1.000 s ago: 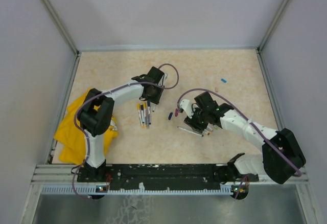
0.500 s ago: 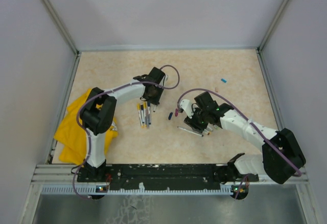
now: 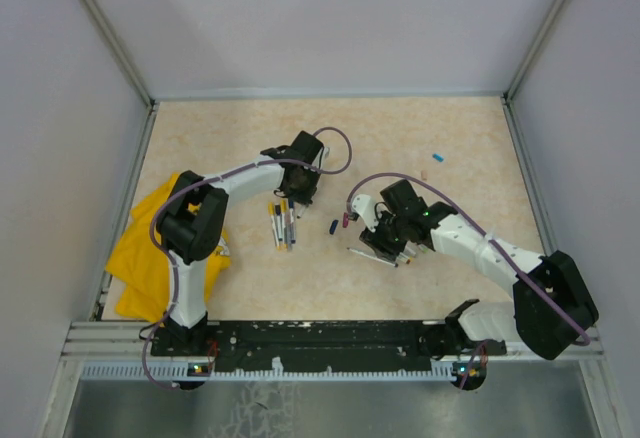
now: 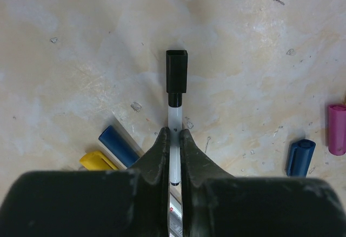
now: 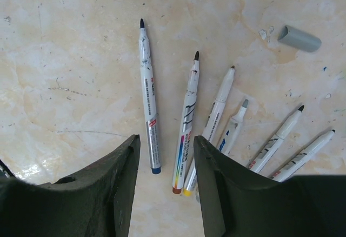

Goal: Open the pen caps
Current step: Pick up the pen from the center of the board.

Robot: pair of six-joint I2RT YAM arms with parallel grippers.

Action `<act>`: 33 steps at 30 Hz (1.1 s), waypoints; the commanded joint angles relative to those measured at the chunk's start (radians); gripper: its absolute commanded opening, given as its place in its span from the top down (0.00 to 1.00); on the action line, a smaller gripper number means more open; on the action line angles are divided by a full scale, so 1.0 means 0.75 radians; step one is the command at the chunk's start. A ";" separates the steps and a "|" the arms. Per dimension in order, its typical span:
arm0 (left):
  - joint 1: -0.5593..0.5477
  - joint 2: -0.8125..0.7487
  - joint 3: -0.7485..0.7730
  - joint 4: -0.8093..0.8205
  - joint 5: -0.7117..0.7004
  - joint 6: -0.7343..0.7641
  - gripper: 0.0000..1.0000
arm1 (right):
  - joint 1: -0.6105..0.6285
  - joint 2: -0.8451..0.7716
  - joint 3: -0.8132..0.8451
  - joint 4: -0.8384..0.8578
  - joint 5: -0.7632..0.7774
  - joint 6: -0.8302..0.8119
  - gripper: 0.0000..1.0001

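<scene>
On the beige table [image 3: 420, 128], a black-capped pen [image 4: 174, 112] is clamped by the left gripper [image 4: 173, 134]; the right gripper [image 5: 165, 142] is spread open.

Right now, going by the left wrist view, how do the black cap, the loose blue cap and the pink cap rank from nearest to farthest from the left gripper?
1. The black cap: straight ahead of the left gripper, on the pen it grips.
2. The blue cap: lying loose on the table, off to the right.
3. The pink cap: farther right still, cut off by the picture's edge.
</scene>
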 commanded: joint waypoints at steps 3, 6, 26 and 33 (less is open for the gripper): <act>0.005 -0.039 -0.029 0.030 0.033 0.008 1.00 | -0.016 -0.039 0.062 0.009 -0.036 -0.010 0.55; 0.004 -0.049 -0.039 0.038 0.033 0.009 1.00 | -0.017 -0.039 0.062 0.008 -0.041 -0.011 0.55; 0.003 -0.194 -0.169 0.151 0.035 0.002 1.00 | -0.017 -0.055 0.071 0.003 -0.071 -0.003 0.55; 0.003 -0.323 -0.295 0.246 0.104 -0.041 1.00 | -0.015 -0.068 0.079 0.001 -0.101 0.006 0.55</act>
